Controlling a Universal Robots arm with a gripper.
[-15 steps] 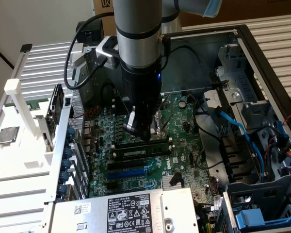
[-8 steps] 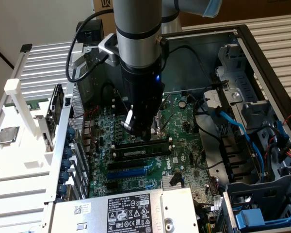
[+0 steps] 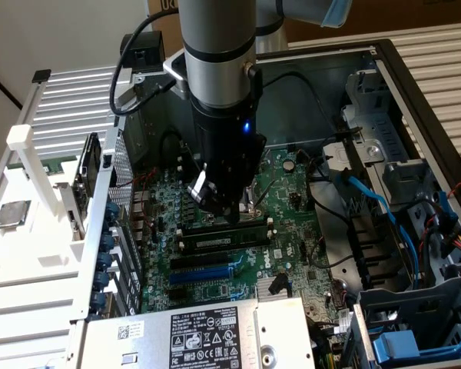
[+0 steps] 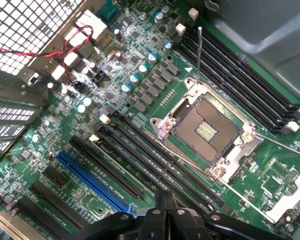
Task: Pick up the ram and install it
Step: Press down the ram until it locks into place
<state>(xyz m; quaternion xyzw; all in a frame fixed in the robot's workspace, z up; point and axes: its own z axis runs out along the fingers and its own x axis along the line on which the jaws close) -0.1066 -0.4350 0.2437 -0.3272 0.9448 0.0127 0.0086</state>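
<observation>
1. Gripper (image 3: 224, 209) low over the mobo, fingers together and nothing clamped between them. Wrist cam agrees: the tips (image 4: 165, 202) are pinched together.
2. The ram (image 3: 219, 239) stands on edge in a slot, white label facing the exterior cam, at 6 o'clock of the gripper and just beside the tip. Contact or a hair apart? Can't tell.
3. My read: this is the seating stage. To do it well, push straight down with no tilt. Load the stick's top edge evenly and let both end clips snap in. Any skew risks bent contacts, imo.
4. Count, closest out: 1 ram stick.
5. Black memory slots (image 4: 155, 157) next to the fingertips: I make it 4, approx.
6. 1 blue PCIe slot (image 4: 92, 181), at 6 o'clock of the ram in the exterior view.
7. 1 CPU socket (image 4: 206, 131), empty, frame open, lever up.
8. Beyond the socket, a 2nd bank of black slots (image 4: 240, 75), looks like 4 again.
9. Far out at 9 o'clock, outside the case: 1 silver CPU chip (image 3: 11, 214) on a white tray.
</observation>
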